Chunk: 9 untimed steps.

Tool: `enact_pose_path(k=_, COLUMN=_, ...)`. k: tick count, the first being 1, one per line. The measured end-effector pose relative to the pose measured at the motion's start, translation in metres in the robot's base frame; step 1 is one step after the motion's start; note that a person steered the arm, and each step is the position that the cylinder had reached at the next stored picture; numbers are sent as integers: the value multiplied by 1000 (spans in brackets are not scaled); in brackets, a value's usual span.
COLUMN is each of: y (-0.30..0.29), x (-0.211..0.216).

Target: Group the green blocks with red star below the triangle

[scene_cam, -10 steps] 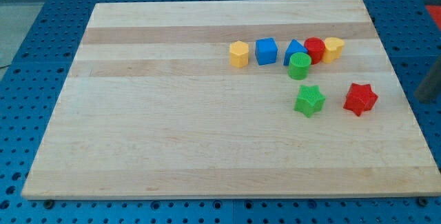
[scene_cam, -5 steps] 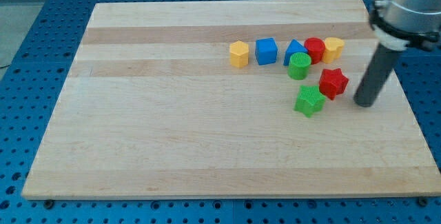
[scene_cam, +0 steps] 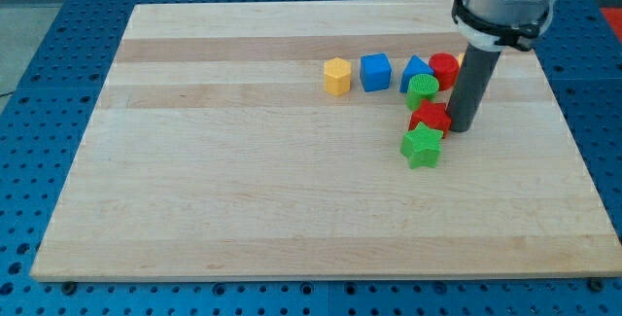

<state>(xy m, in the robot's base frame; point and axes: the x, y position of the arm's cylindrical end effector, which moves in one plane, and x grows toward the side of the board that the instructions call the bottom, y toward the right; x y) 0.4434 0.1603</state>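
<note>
A green cylinder (scene_cam: 422, 90), a red star (scene_cam: 429, 118) and a green star (scene_cam: 421, 147) stand in a tight column, touching, just below the blue triangle (scene_cam: 416, 69). My tip (scene_cam: 463, 126) rests just to the right of the red star, touching or nearly touching it. The rod runs up to the arm's housing at the view's top right.
A yellow hexagon (scene_cam: 336, 76), a blue cube (scene_cam: 375, 71) and a red cylinder (scene_cam: 444, 67) sit in the row with the triangle. My rod hides what lies right of the red cylinder. The wooden board (scene_cam: 243, 180) lies on a blue perforated table.
My tip moved left and pushed the red star leftwards between the green cylinder and green star. The green star shifted slightly left and down. The yellow block at the row's right end is now hidden.
</note>
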Motion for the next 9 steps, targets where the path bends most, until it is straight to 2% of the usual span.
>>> enact_pose_path(k=2, y=0, x=-4)
enact_pose_path(k=3, y=21, x=8)
enact_pose_path(k=4, y=46, x=43)
enact_pose_path(k=5, y=40, x=72)
enact_pose_path(k=6, y=-9, x=94)
enact_pose_path(k=7, y=-67, x=76)
enact_pose_path(k=8, y=-80, x=30)
enact_pose_path(k=9, y=-80, x=24)
